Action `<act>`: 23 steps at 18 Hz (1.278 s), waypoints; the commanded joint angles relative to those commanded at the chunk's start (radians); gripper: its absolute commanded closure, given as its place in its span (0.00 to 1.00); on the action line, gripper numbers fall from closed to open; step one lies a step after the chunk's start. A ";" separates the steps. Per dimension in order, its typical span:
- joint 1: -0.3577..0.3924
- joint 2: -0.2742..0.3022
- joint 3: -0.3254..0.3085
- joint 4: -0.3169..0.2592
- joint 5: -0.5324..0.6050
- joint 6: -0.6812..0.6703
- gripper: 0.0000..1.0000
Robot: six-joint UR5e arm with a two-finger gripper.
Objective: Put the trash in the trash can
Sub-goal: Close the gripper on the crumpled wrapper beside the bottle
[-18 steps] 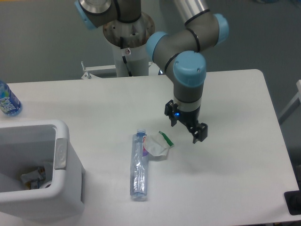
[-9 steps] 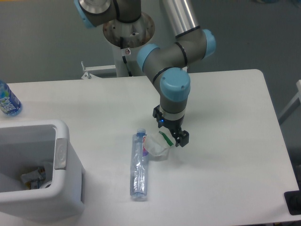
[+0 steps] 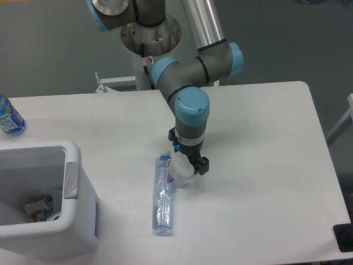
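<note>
The flattened clear bottle with a blue cap lies lengthwise on the table, cap end toward the back. The crumpled white wrapper lies right beside the bottle's upper end, partly hidden under my gripper. The gripper points down directly over the wrapper; its fingers look open, and whether they touch the wrapper cannot be told. The white trash can stands at the front left with some scraps inside.
An uncrushed bottle with a blue label stands at the far left table edge. The arm's base column rises behind the table. A dark object sits at the front right corner.
The gripper has moved left from right of the wrapper to directly over it, now covering part of it. Bottle and trash can have not moved.
</note>
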 joint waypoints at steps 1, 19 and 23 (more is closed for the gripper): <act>-0.002 0.000 -0.006 0.000 0.002 0.002 0.00; 0.046 0.015 0.070 0.000 0.003 0.020 1.00; 0.104 0.054 0.204 -0.011 -0.041 0.069 1.00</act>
